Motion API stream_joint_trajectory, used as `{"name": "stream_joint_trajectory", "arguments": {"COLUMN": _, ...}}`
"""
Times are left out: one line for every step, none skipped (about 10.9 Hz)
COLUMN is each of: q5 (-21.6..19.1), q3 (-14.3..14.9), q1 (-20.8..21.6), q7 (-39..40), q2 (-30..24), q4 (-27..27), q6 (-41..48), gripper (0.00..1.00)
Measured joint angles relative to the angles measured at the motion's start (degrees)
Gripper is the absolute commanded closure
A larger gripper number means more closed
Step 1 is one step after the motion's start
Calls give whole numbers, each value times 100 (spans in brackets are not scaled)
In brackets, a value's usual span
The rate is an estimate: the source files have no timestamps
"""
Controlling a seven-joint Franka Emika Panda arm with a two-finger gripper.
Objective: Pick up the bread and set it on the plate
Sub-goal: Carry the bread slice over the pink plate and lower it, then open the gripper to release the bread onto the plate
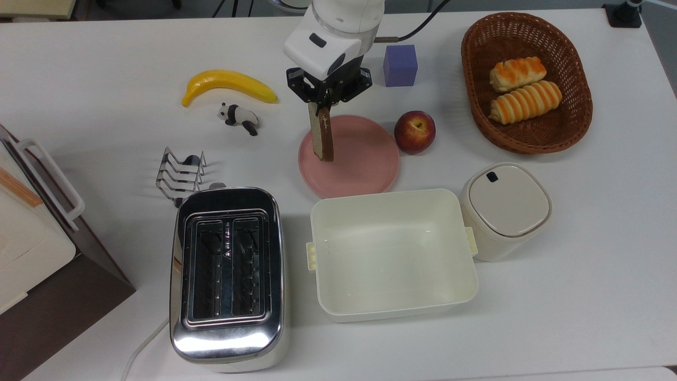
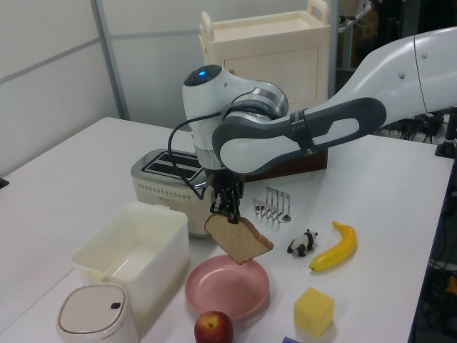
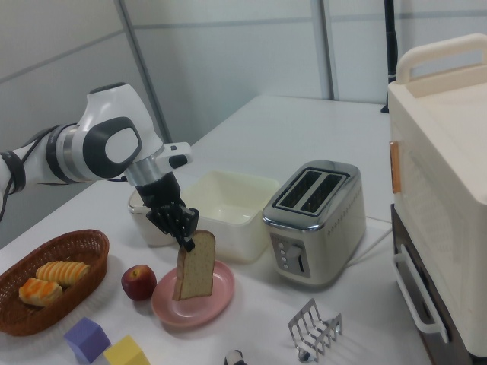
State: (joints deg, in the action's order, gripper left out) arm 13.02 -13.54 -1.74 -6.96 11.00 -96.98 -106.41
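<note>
Brown-crusted bread [image 2: 239, 240], thin edge-on

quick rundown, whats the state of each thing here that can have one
end effector: shut on the bread's top corner
bread: held on edge, above the plate
plate: bare, flat on the table
toaster: both slots empty
cream tub: open, empty
lidded container: lid on
basket: holds two striped rolls
toast rack: empty
</note>
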Motion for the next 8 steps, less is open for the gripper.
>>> {"name": "stream_joint_trajectory", "arguments": {"q5": 49, "q3": 0, "q1": 23, "q7": 1, "q2": 0, "q4": -4, "q6": 0, "gripper": 100}}
{"name": "stream_joint_trajectory", "arguments": {"q5": 88, "q3": -1, "q1": 57, "q7": 2, "q2": 2, "q4": -17, "q6": 0, "gripper": 100}}
{"name": "stream_joint_trajectory", "arguments": {"q5": 105, "q3": -2, "q1": 87, "q7": 2, "q2": 2, "q4": -35, "q6": 0, "gripper": 100}}
{"name": "stream_joint_trajectory", "arguments": {"q5": 107, "q3": -2, "q1": 109, "q7": 2, "q2": 2, "q4": -65, "q6": 0, "gripper": 100}}
{"name": "stream_joint_trajectory", "arguments": {"q5": 107, "q3": -4, "q1": 138, "q7": 5, "q2": 4, "q4": -105, "q6": 0, "gripper": 100}}
{"name": "stream_joint_trajectory", "arguments": {"q5": 117, "q3": -5, "q1": 172, "q7": 5, "q2": 15, "q4": -141, "q6": 0, "gripper": 100}}
{"name": "stream_joint_trajectory", "arguments": {"q5": 229, "q3": -5, "q1": 196, "q7": 5, "q2": 45, "q4": -156, "q6": -7, "gripper": 100}}
{"name": "stream_joint_trajectory", "arguments": {"q5": 332, "q3": -4, "q1": 198, "q7": 5, "q2": 82, "q4": -165, "q6": -112, "gripper": 100}}
